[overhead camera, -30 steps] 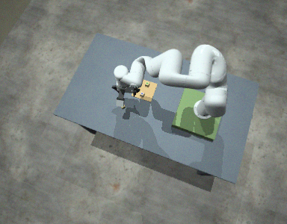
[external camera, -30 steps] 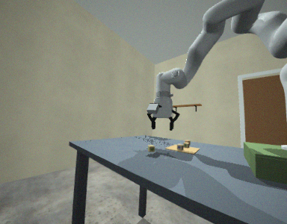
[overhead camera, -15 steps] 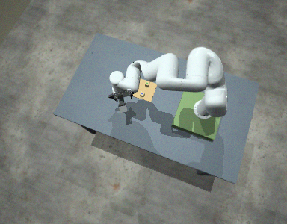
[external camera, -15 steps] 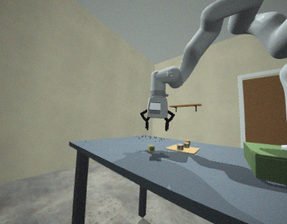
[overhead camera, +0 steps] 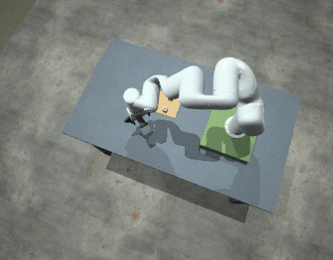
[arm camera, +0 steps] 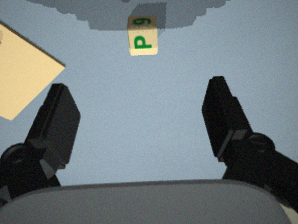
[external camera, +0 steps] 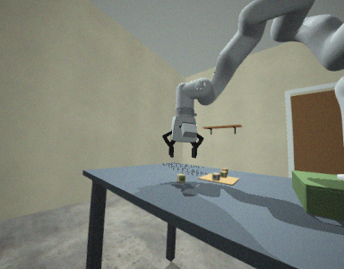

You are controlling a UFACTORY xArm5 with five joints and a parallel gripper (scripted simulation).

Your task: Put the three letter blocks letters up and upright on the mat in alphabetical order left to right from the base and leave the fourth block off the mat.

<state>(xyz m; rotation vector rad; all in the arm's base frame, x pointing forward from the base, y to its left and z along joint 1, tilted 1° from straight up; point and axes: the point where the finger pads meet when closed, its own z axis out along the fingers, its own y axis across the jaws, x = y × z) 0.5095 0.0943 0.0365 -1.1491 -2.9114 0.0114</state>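
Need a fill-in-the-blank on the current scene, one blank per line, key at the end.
1. In the wrist view, the block shows the letter ____.
2. That letter is coloured ____.
3. Between its fingers the gripper holds ____.
4. The digit on that block, beside its letter, is ____.

Missing words: P; green; nothing; 9

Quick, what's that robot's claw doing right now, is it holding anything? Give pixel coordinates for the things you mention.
Gripper [overhead camera: 138,118] [external camera: 183,152] [arm camera: 139,96]: open wide and empty, above the table [overhead camera: 97,87] [external camera: 136,172] [arm camera: 140,150].
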